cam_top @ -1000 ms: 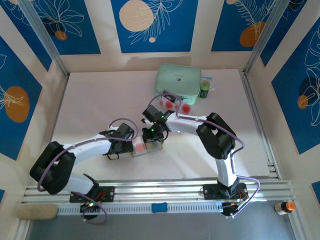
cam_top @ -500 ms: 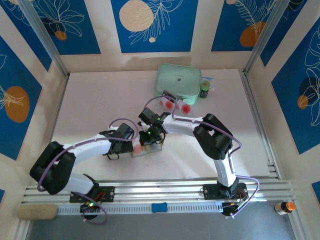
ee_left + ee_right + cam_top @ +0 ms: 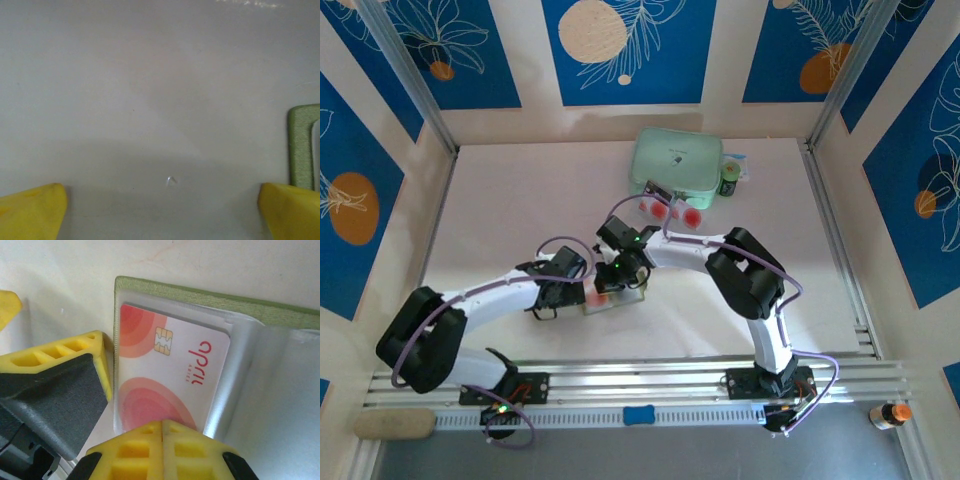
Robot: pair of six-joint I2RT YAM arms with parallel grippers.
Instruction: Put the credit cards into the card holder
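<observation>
The card holder [image 3: 225, 302], olive-green with a greyish clear pocket, lies open on the table [image 3: 510, 200]. One credit card [image 3: 165, 365], pale with red circles and a chip, sits in its pocket. My right gripper [image 3: 162, 445] is shut, its closed tips at the card's near edge. From above, the right gripper [image 3: 617, 276] hangs over the card holder [image 3: 628, 298]. My left gripper [image 3: 160, 210] stands wide open over bare table, its fingertips [image 3: 30, 210] apart, the card holder's edge [image 3: 300, 145] just beside the right one. More credit cards [image 3: 668, 210] lie near the back.
A mint-green zip case [image 3: 677, 163] lies at the back, a small green bottle [image 3: 729, 181] beside it. One left finger [image 3: 60, 370] stands close against the holder's left edge. The two arms crowd the table's middle.
My right gripper has shifted slightly left and nearer, further over the holder, covering more of the card. The left gripper has stayed in place.
</observation>
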